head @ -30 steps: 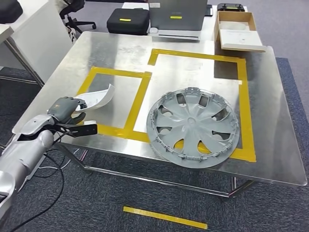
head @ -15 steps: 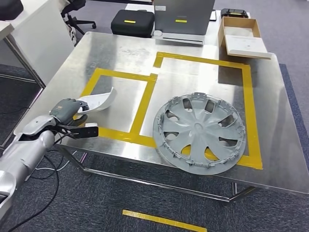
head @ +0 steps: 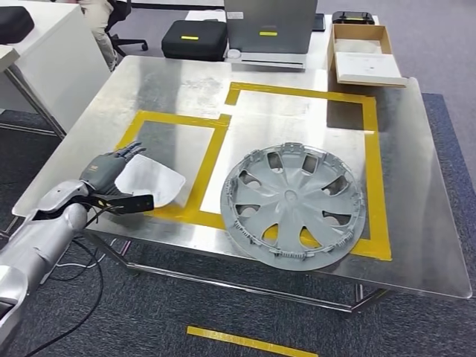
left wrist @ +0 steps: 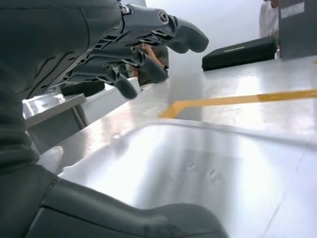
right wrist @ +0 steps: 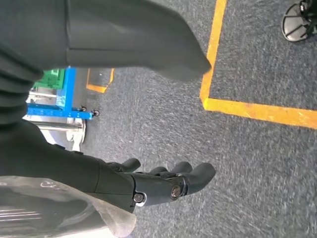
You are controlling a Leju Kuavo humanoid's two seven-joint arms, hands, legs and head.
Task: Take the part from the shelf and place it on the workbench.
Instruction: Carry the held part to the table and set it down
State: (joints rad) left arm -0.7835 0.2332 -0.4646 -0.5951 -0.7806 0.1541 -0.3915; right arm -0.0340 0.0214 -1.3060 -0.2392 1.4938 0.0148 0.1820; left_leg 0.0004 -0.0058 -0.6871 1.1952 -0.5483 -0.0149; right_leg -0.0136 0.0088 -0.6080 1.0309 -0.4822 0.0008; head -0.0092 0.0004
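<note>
Part, head view: the part, a pale curved sheet, lay flat on the workbench inside the smaller yellow-taped square, near the front left corner.
Left hand, head view: the left hand sat at the part's left edge, fingers stretched out over the sheet and thumb low along its near edge; whether anything was pinched I could not tell from up here.
Hubcap, head view: the grey hubcap lay face down in the bigger taped frame, right of the part and well apart from it, its near rim over the front tape.
Bench rear, head view: a black case, a grey box and an open carton lined the far edge.
Floor, head view: a yellow strip on the grey carpet in front of the bench.
Left hand, left wrist view: fingers spread wide and lifted off the shiny part, thumb below it, a clear gap between them, nothing gripped.
Bench, left wrist view: yellow tape ran across just beyond the part.
Right hand, right wrist view: the right hand hung over carpet marked with a yellow line, fingers loosely extended and apart, holding nothing.
</note>
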